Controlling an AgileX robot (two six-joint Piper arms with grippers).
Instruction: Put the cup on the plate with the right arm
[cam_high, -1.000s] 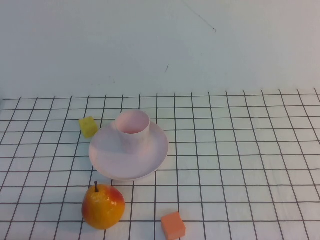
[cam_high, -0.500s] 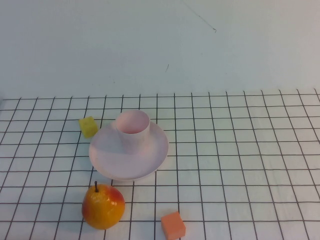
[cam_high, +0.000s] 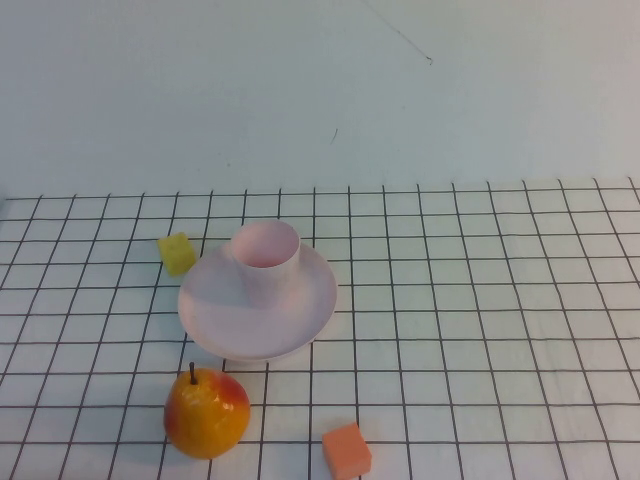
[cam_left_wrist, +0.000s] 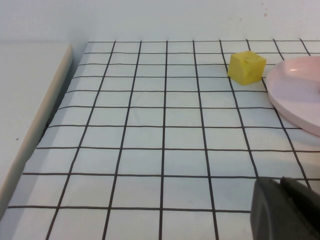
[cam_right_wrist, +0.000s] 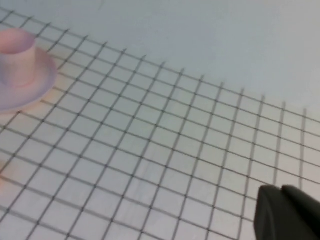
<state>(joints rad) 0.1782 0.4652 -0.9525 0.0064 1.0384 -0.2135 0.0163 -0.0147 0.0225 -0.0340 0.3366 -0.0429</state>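
— High view first: what does the cup (cam_high: 265, 259) look like, and where is it?

— Small, pale pink, smooth, no handle, slightly tapered, its mouth up. It stands upright on the plate (cam_high: 290, 315), toward the plate's far edge rather than its middle. The plate is round, shallow, glossy pink-white, and lies on the white gridded table (cam_high: 480, 300).

— Count everything.

— One cup, one plate. One yellow cube (cam_high: 177, 253) just beside the plate's far-left rim, one red-yellow pear (cam_high: 206, 411) near the plate's near edge, one orange cube (cam_high: 346, 450) to the right of the pear, further from the plate.

— And the grippers?

— Neither arm shows from above. The left gripper (cam_left_wrist: 285, 210) is a dark shape at the edge of its wrist view, over bare grid, apart from the plate; the right gripper (cam_right_wrist: 285, 214) likewise, well apart from the plate. Both carry nothing, but whether their jaws are parted, I cannot tell.
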